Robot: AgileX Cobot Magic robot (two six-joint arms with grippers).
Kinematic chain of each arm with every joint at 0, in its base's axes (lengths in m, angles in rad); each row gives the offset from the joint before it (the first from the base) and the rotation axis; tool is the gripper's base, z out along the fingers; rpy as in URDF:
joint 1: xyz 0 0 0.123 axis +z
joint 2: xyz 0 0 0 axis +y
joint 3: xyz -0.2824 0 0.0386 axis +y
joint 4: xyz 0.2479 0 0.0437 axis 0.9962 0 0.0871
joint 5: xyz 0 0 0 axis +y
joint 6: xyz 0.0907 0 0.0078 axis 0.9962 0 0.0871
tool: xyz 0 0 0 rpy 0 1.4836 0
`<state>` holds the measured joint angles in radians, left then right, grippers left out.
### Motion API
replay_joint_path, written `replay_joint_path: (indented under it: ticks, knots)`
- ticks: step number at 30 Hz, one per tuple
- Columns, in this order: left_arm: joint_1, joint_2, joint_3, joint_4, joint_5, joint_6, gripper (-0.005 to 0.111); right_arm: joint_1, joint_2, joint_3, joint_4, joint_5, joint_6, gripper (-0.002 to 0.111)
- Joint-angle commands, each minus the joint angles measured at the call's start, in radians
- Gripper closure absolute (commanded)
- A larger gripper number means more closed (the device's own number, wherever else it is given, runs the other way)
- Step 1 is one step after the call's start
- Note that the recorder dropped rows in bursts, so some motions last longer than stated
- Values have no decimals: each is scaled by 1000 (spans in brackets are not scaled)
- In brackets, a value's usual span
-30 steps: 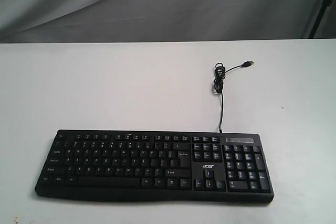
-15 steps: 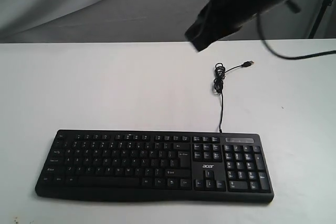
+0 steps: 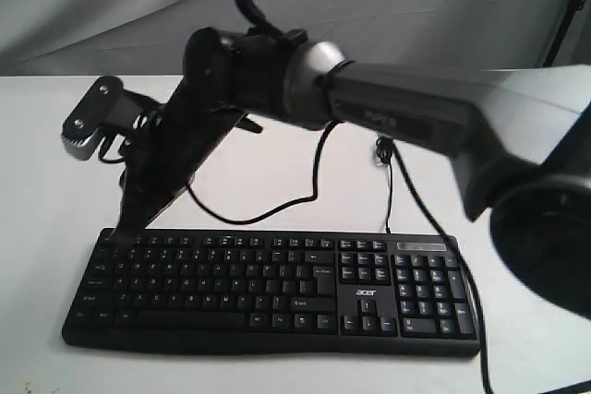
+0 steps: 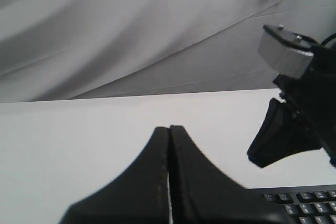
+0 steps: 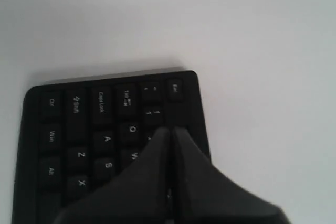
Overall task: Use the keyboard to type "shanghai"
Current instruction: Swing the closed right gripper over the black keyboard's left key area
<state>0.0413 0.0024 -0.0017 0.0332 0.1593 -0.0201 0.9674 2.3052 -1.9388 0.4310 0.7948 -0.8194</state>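
Lying flat near the front edge of the plain white table [image 3: 46, 256], the wide black plastic keyboard [image 3: 268, 288] with white key legends has not shifted from its place of a second ago. Its thin black USB cable [image 3: 388, 214] trails off behind it as before.

What has changed is everything above it. A second ago no arm showed in the exterior view, and half a second ago only a dark blur at the top. Now the grey-and-black right arm [image 3: 406, 108] stretches across from the right side, and the black right gripper [image 3: 125, 223] hangs over the board's upper-left corner.

In the right wrist view its two tapered fingers are pressed together into one point [image 5: 169, 129]. That point sits among the 1, Q and W keys (whether it touches a cap, I cannot tell).

The S key [image 5: 107, 164] lies one row further on and apart from that point. So I judge the reach to be still under way and the first letter not yet struck: a short shift to S, then a press.

The black left gripper [image 4: 169, 128] also has its fingers together. It is held above bare table, just off the keyboard's corner, with the creased grey cloth backdrop [image 4: 105, 24] beyond.
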Motion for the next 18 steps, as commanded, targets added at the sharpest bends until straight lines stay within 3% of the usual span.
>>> replay_joint_path:
  ticks: [1, 18]
  knots:
    - [-6, -2, 2, -2, -5, -3, 107, 46, 75, -28, -20, -31, 21, 108]
    - [-6, -2, 2, -2, -5, -3, 107, 90, 90, -7, -103, 37, 96, 108]
